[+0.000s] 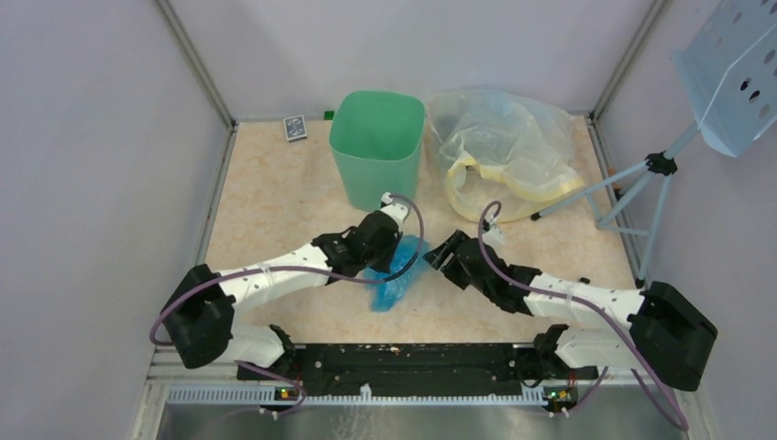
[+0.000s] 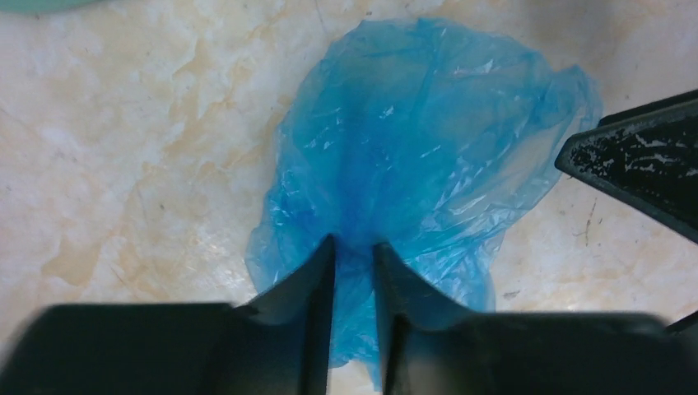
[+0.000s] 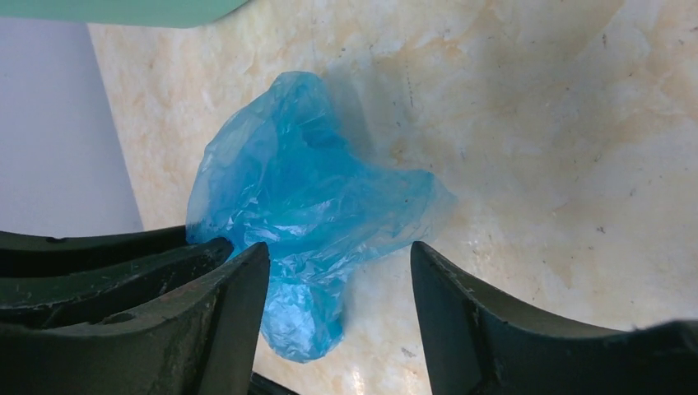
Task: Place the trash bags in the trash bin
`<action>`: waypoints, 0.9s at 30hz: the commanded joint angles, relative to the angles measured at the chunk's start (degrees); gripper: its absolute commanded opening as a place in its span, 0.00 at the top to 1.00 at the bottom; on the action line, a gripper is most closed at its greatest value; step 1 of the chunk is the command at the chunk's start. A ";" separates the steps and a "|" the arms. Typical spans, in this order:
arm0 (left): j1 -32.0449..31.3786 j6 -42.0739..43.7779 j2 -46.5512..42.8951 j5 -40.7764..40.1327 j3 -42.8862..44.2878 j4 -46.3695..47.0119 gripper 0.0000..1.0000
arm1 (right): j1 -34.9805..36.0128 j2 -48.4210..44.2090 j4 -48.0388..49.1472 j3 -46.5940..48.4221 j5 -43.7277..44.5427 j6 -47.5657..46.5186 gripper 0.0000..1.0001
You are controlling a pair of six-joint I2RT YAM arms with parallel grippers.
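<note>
Beige tabletop (image 1: 266, 211): L claw (image 2: 354, 243) pinching blue trash bag (image 2: 411, 140); R claw (image 3: 337, 251) open alongside; trash bin (image 1: 374, 174) behind.

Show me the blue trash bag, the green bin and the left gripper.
blue trash bag (image 2: 411, 140), left wrist view, its crinkled middle.
green bin (image 1: 371, 174), top external view, its front wall.
left gripper (image 2: 354, 243), left wrist view, midway between its fingertips, pinching the bag.
</note>
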 commanded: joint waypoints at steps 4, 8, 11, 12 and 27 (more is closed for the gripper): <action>0.86 1.02 2.67 0.84 4.14 0.17 1.00 | -0.34 3.17 3.58 4.90 1.97 -0.28 0.42; 1.39 0.31 -0.04 3.49 6.98 -3.29 1.00 | -1.28 -1.30 3.43 7.21 1.21 -13.46 0.41; 3.69 -1.71 -3.84 7.44 8.82 -4.54 1.00 | -2.97 -6.52 4.57 6.97 -2.74 -22.93 0.41; 4.99 -2.54 -5.09 10.10 9.32 -4.51 1.00 | -3.52 -8.53 4.77 6.47 -4.37 -25.14 0.42; 16.45 -16.23 -10.32 38.87 10.60 6.30 1.00 | -4.39 -26.14 -6.86 7.16 -11.02 -34.03 0.41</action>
